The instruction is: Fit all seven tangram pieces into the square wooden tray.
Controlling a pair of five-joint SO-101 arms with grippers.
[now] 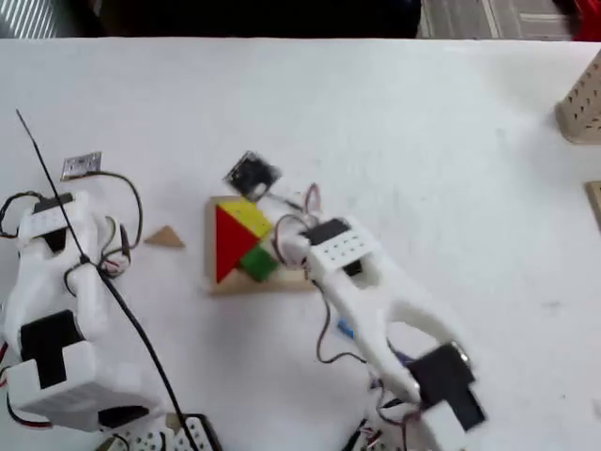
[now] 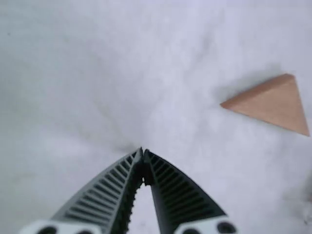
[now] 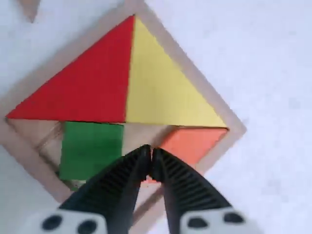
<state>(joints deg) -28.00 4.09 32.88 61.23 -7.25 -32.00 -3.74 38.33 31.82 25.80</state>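
Tabletop: The white tabletop spreads wide around the square wooden tray, which sits well apart from the far and right edges.
Tray: A red triangle, yellow triangle, green square and orange piece lie inside.
Right claw: Closed, tips together, above the gap between green square and orange piece.
Loose piece: A tan triangle lies on the tabletop left of the tray.
Left claw: Closed and empty, near the tan triangle but apart from it.
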